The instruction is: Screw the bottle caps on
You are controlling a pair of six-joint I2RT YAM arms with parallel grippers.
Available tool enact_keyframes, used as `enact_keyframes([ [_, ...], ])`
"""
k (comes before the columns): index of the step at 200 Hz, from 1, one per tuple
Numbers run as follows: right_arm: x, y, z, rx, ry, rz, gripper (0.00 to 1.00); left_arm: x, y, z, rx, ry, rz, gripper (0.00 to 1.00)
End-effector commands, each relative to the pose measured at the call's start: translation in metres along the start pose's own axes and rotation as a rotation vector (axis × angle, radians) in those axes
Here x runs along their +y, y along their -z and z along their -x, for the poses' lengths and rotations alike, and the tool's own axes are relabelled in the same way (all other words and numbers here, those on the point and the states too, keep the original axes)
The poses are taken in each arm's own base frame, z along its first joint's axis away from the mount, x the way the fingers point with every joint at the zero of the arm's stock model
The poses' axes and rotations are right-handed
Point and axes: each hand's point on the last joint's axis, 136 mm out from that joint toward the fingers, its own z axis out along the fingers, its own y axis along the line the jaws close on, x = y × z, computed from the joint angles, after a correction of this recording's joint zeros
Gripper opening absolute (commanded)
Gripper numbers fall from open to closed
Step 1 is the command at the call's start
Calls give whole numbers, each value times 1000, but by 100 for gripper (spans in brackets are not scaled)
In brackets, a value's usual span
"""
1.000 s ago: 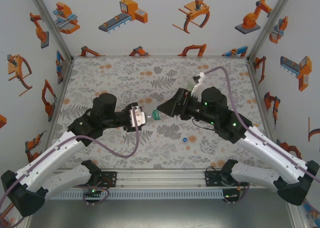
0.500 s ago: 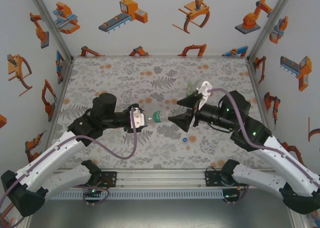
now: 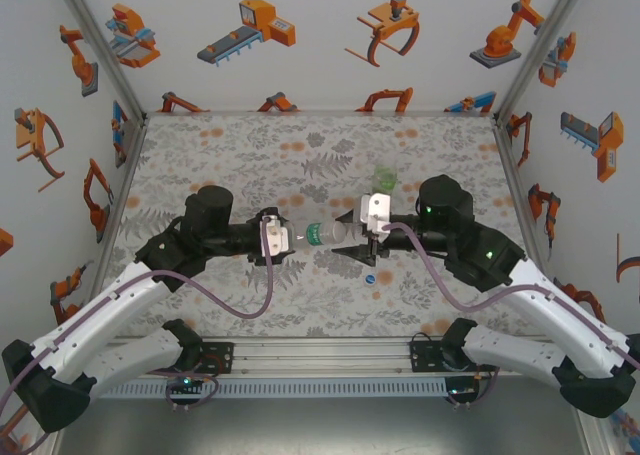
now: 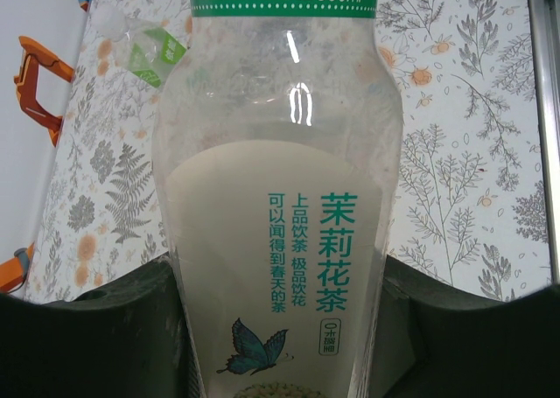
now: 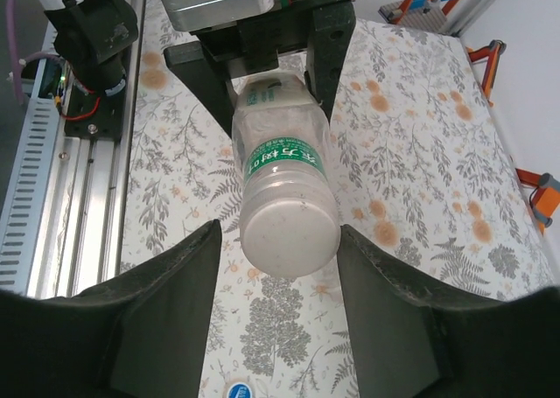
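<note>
Lying level above the patterned table (image 3: 240, 145), a colourless bottle (image 3: 315, 235) with a green label band is held at the centre of the top view, between the two arms. Its left end is clamped by the left gripper (image 3: 283, 236), whose jaws are closed tight on it. In the left wrist view the bottle is seen large in the middle of the frame, with the dark fingers (image 4: 87, 328) pressed against it at the lower left and lower right. Which part of that end is gripped cannot be told, as it is hidden between the fingers.

The right gripper (image 5: 278, 240) is set at the bottle's other end, its top with the wide white cap. In the right wrist view the white cap is seen at the centre of the frame, between the two dark fingertips, and the jaws are partly open. The fingertip at the right of the frame is seen against the bottle's edge. A thin strip of table is visible between the bottle and the fingertip at the left, so a firm hold by this gripper is not shown.

A blue cap (image 3: 371, 277) is seen lying on the table just below the right gripper in the top view, apart from the bottle. It is also seen at the bottom edge of the right wrist view. A green-tinted bottle (image 3: 384, 181) is seen right of centre in the top view, just above the right arm. Whether it stands or lies cannot be told.
</note>
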Motion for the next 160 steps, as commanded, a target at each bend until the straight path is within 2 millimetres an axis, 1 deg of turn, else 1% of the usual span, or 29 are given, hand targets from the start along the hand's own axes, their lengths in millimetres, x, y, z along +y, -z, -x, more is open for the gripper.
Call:
enact_keyframes([
  [1,0,5,20,-61,59,2,49,1,4,13,-34,-29,-7,0],
  [25,-2,5,19,-62,34,-9,39,2,4,12,-33,-30,-4,0],
  [42,-6,4,19,-65,-8,-33,29,3,5,12,-29,-31,1,0],
  [59,-13,4,19,-78,-100,-71,21,5,6,12,-25,-33,16,0],
  [77,-20,1,17,-112,-220,-109,15,9,7,10,-20,-38,49,0],
  [101,-36,-1,15,-175,-442,-181,6,15,8,8,-10,-40,91,0],
  [114,-50,-1,12,-214,-609,-242,5,18,8,8,-3,-38,106,0],
  [126,-64,-2,3,-239,-783,-309,0,19,8,6,2,-37,111,0],
  [136,-71,-4,-4,-254,-920,-339,0,20,7,5,7,-33,111,0],
  [160,-79,-12,-18,-274,-1203,-361,0,22,7,4,15,-31,122,0],
])
